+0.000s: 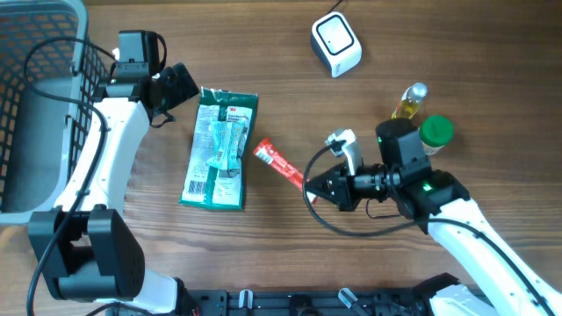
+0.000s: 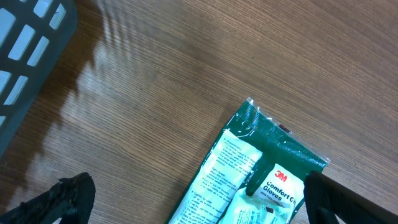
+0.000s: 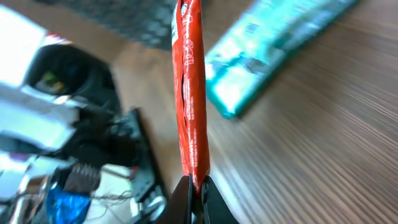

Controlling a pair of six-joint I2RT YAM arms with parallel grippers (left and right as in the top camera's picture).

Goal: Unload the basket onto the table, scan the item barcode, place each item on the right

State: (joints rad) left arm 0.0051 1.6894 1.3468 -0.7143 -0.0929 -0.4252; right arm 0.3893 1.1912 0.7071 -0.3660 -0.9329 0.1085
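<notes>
The red stick packet (image 1: 278, 164) is found near the middle of the table (image 1: 492, 53), pinched at one end by the right gripper (image 1: 309, 186), whose fingers are pressed together on it. In the right wrist view the packet (image 3: 189, 93) is seen running straight out from the fingertips (image 3: 186, 193), seam side towards the camera. It appears to be held clear of the wood, though this cannot be confirmed from overhead. Its free end is pointed at the green glove pack (image 1: 219, 149), which is laid flat just beside it, left of centre. The white scanner (image 1: 336, 44) is set near the far edge, well apart from the packet. A yellow bottle (image 1: 409, 103) and a green-capped jar (image 1: 435, 132) are stood together close behind the right wrist. The left gripper (image 1: 180, 86) is held with its fingers spread wide over the far top corner of the glove pack, gripping nothing. A grey basket (image 1: 44, 88) is placed at the far left corner.
</notes>
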